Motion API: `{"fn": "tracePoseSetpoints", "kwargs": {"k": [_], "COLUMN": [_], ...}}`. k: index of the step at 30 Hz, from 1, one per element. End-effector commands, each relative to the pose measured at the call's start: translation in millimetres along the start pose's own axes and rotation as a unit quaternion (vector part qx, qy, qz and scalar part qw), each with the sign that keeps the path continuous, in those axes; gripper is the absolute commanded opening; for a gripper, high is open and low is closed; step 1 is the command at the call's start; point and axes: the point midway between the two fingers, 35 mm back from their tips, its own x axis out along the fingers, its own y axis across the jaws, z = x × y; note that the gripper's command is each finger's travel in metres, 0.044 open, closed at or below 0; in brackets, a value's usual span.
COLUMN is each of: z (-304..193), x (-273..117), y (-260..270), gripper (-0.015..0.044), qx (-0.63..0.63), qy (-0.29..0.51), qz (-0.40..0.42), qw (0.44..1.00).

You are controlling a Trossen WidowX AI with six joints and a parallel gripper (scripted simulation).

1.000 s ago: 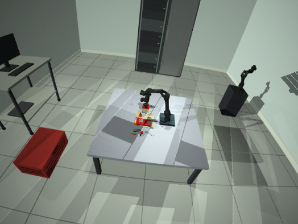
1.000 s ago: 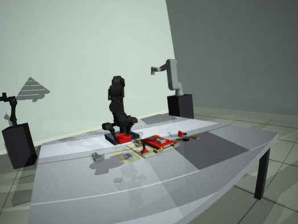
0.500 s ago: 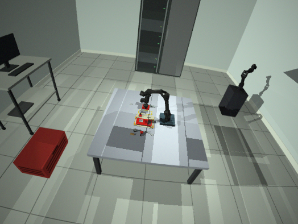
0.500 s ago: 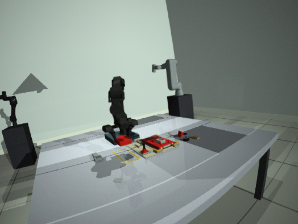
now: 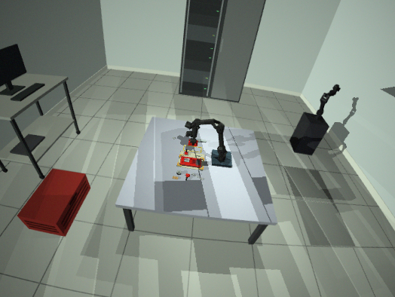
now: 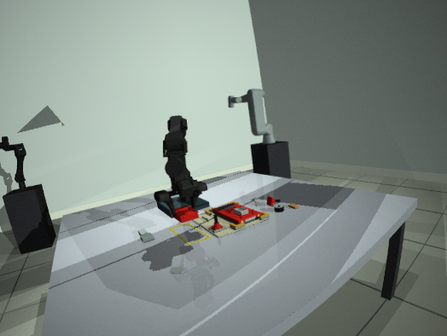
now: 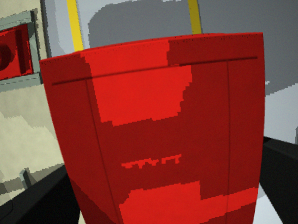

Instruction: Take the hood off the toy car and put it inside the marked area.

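The red hood (image 5: 193, 143) (image 6: 186, 214) (image 7: 150, 100) is off the toy car, and my gripper (image 5: 193, 142) (image 6: 185, 211) (image 7: 165, 161) is shut on it, one dark finger at each side. The hood hangs above the table beside the marked area, a yellow outline (image 6: 180, 236) (image 7: 76, 25). In the wrist view the outline runs on past the hood's far edge; how much of it lies under the hood is hidden. The red toy car (image 5: 190, 161) (image 6: 252, 214) sits on the tan board without its hood.
The tan board (image 6: 223, 233) (image 7: 25, 110) lies right beside the marked area, with a red upright piece (image 5: 186, 153) (image 6: 217, 226) on its near corner. A grey piece (image 6: 145, 235) lies on the area's other side. A wheel (image 6: 279, 207) and an orange piece (image 6: 293, 205) lie beyond the car.
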Motion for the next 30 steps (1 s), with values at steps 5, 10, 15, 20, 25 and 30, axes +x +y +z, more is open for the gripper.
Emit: {"fn": "tracePoseSetpoints", "kwargs": {"k": [5,10,15,20,25,30], "z": [-1.1,-1.1,-1.2,-1.4,-1.6,-1.9], "x": [7.9,11.8,15.6,19.4,23.2,27.0], "y": [1.1,1.2,1.2,1.3,1.4,1.6], "gripper": [0.0000,0.0000,0.0000,0.0000,0.0000,0.0000], "qx": [0.001,0.001,0.001,0.001,0.001,0.001], "qy": [0.002,0.002,0.002,0.002,0.002,0.002], "qz": [0.003,0.003,0.003,0.003,0.003,0.003], "qw": [1.000,1.000,1.000,1.000,1.000,1.000]}}
